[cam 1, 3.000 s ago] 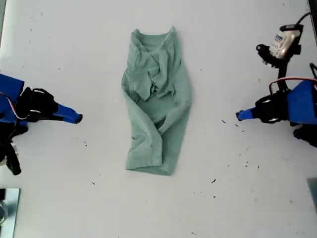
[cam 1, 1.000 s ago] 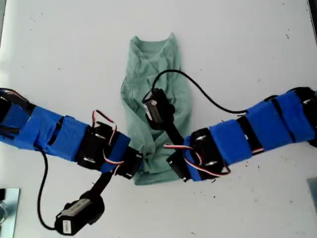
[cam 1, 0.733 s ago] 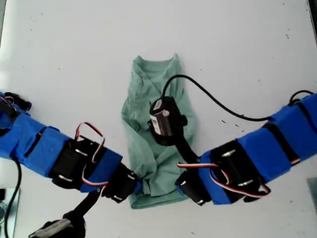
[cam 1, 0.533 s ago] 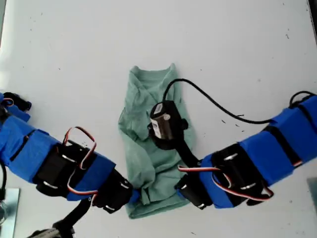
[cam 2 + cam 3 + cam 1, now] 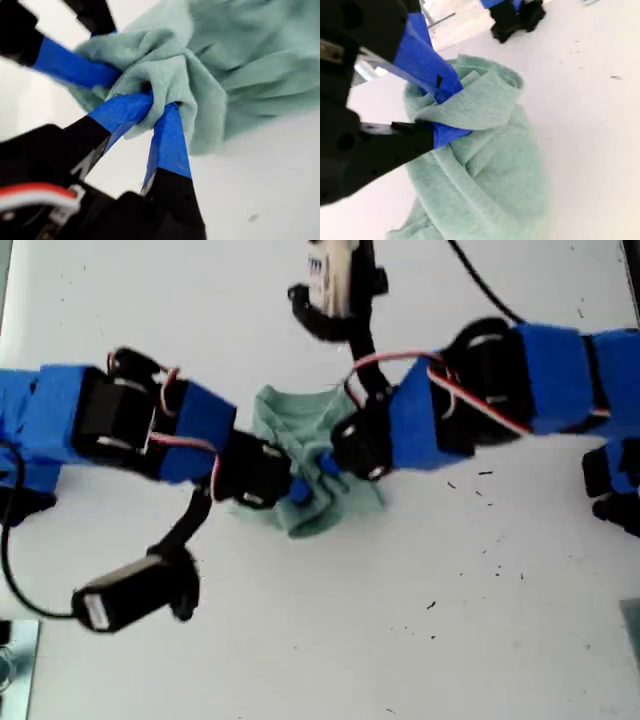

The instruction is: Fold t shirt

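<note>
Both my first pincer and second pincer are clamped, arms converging mid-table.

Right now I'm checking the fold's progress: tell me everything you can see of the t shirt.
The t shirt is pale sage-green, soft, heathered fabric, bunched into a wrinkled heap on the white table. My first gripper and my second gripper each pinch a fold of it, meeting over its middle in the exterior view.

T shirt: bunched, neckline and sleeves hidden under both arms in the exterior view; jaw tips of my first gripper and my second gripper buried in cloth folds.
</note>
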`<state>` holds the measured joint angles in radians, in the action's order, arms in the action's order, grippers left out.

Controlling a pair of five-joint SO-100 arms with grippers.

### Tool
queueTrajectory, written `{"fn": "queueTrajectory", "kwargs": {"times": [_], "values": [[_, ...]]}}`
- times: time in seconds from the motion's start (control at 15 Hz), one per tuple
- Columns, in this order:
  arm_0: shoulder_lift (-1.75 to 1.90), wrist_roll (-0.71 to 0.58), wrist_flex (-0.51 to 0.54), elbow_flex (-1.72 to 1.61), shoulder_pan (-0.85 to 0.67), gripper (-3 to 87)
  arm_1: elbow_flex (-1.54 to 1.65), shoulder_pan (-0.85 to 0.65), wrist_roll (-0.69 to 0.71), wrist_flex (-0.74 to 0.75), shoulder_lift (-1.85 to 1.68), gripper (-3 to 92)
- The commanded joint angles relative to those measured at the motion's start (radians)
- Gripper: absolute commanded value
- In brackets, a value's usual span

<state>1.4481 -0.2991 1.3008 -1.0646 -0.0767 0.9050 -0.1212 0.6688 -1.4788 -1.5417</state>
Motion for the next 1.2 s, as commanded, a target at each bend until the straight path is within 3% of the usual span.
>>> {"fn": "queueTrajectory", "kwargs": {"times": [0.0,0.07,0.13,0.2,0.4,0.6,0.8,1.0,1.13], "values": [[0.078,-0.060,0.006,0.015,-0.110,-0.3,-0.003,-0.104,0.071,0.020,-0.078,-0.4],[0.094,-0.092,-0.002,0.014,-0.141,1.1,-0.002,-0.138,0.094,0.023,-0.081,2.2],[0.133,-0.123,-0.015,0.000,-0.183,29.6,-0.008,-0.186,0.123,0.029,-0.083,26.2],[0.189,-0.132,-0.020,-0.052,-0.258,32.5,-0.009,-0.250,0.236,0.044,-0.081,53.9],[0.290,-0.230,-0.054,-0.230,-0.560,33.7,0.031,-0.495,0.310,0.015,-0.092,41.2],[0.520,-0.245,-0.118,-0.518,-0.687,33.1,0.121,-0.634,0.316,0.002,-0.190,31.4],[0.799,-0.256,-0.176,-0.822,-0.710,31.6,0.509,-0.758,0.318,0.040,-0.552,27.5],[1.143,-0.172,-0.250,-1.193,-0.649,28.4,0.956,-0.753,0.267,0.081,-0.997,27.6],[1.405,-0.048,-0.316,-1.477,-0.518,21.1,1.319,-0.650,0.167,0.149,-1.336,9.6]]}}
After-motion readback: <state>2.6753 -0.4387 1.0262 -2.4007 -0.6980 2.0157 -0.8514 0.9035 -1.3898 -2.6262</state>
